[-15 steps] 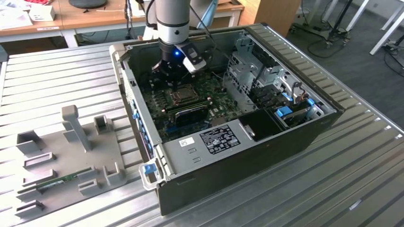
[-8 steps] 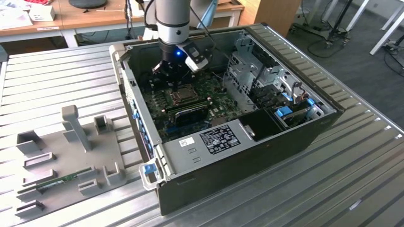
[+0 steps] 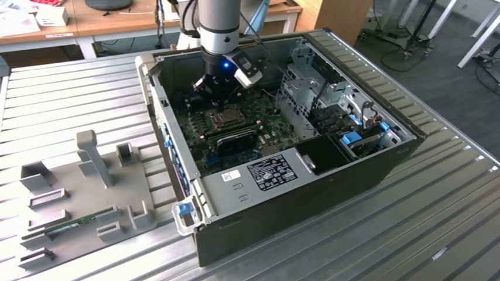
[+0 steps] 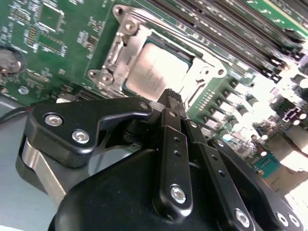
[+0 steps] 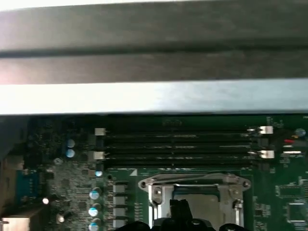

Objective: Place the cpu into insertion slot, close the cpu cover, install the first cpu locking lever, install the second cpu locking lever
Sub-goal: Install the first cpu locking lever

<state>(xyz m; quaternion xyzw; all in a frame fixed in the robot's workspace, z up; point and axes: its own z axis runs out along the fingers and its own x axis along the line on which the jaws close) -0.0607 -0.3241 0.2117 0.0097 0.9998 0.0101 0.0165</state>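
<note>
Tool (image 4: 169, 95) down inside open computer case (image 3: 390, 158), poised directly above insertion slot (image 4: 159, 67) on green motherboard (image 4: 62, 43). Fingers pressed together, tips narrow, nothing held. Cpu (image 4: 155, 72) already seated in slot, silvery face up, just beyond fingertips in second wrist view. Cpu cover (image 4: 122, 45) lies flat, framing chip. Slot sits beside long black memory slots (image 5: 178, 144). Case rests on slatted metal table (image 3: 70, 93).
</note>
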